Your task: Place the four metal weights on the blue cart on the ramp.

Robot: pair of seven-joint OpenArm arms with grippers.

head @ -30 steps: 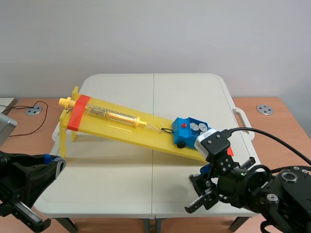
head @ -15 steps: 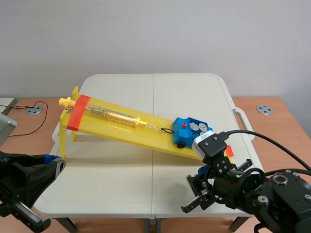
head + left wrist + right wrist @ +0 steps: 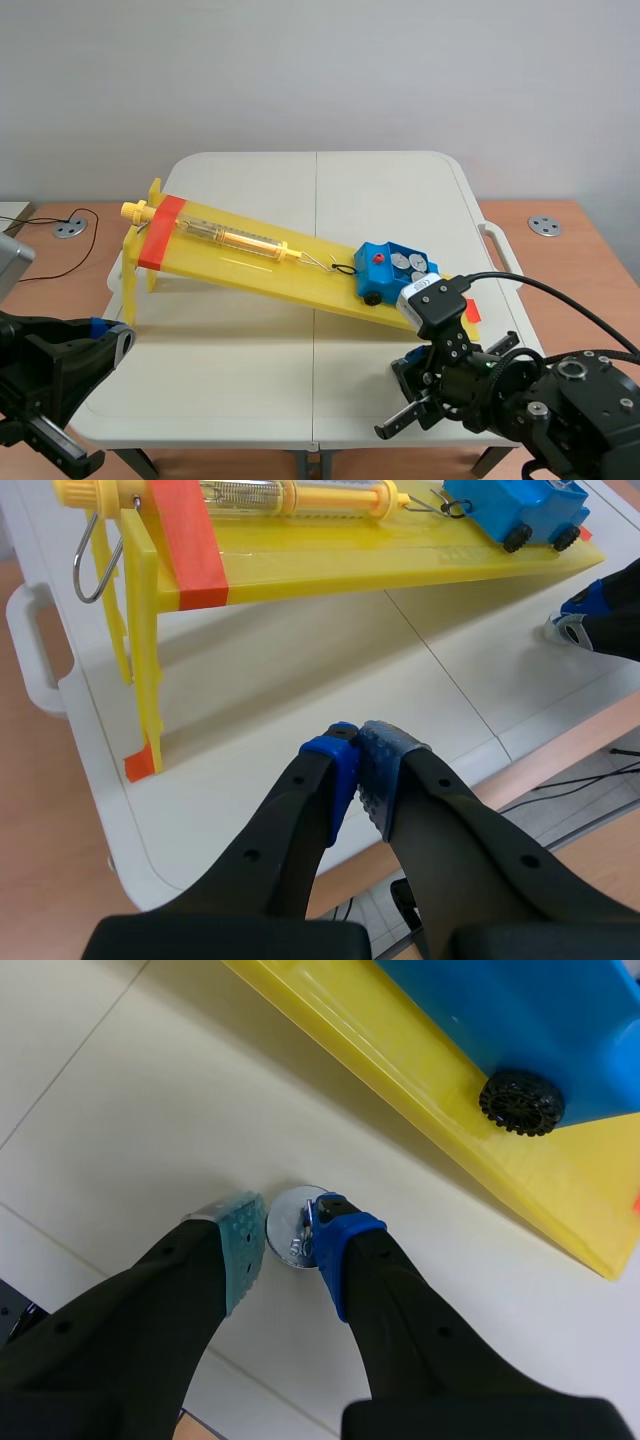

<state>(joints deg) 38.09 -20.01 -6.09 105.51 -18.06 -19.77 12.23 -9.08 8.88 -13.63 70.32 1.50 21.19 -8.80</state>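
Observation:
A blue cart (image 3: 388, 268) sits low on the yellow ramp (image 3: 250, 258), hooked to a spring scale (image 3: 235, 238); round metal weights (image 3: 406, 263) lie in its tray. In the right wrist view the cart (image 3: 540, 1020) and ramp (image 3: 400, 1070) are just ahead, and one more metal weight (image 3: 293, 1237) lies flat on the white table. My right gripper (image 3: 290, 1245) is down at the table with both pads against this weight, closing on it. My left gripper (image 3: 358, 765) is shut on nothing, raised over the table's near left corner (image 3: 110, 340).
The ramp stands on thin yellow legs (image 3: 145, 680) at its raised left end, marked with orange-red tape (image 3: 160, 232). The white table (image 3: 240, 350) has a handle (image 3: 500, 245) on its right side. Wooden desks flank it.
My right arm has shifted slightly left and down beside the ramp's low end. The left arm, cart and ramp have not moved.

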